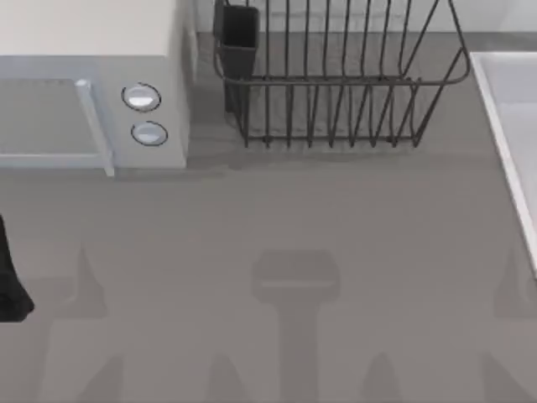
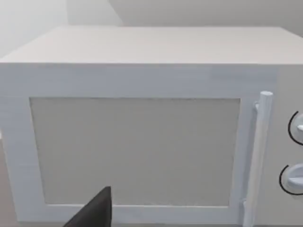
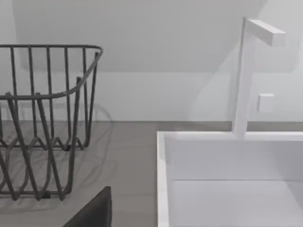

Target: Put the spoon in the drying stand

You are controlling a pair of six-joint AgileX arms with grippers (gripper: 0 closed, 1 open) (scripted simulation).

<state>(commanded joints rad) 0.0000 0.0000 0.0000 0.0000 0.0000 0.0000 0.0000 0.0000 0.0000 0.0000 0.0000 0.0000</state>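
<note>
The drying stand (image 1: 336, 109) is a dark wire rack at the back of the table, right of centre, with a dark utensil cup (image 1: 239, 38) at its back left corner. One end of the drying stand (image 3: 47, 118) also shows in the right wrist view. The spoon is out of view. A black part of my left arm (image 1: 10, 285) sits at the table's left edge, and a dark piece of my left gripper (image 2: 94, 213) faces the white box. A dark piece of my right gripper (image 3: 94, 213) hangs low between the rack and the sink.
A white microwave-like box (image 1: 92, 84) with two round knobs (image 1: 141, 97) and a door handle (image 2: 259, 156) stands at the back left. A white sink (image 1: 512, 126) with a faucet (image 3: 246, 75) lines the right edge. The grey table (image 1: 277, 235) stretches in front.
</note>
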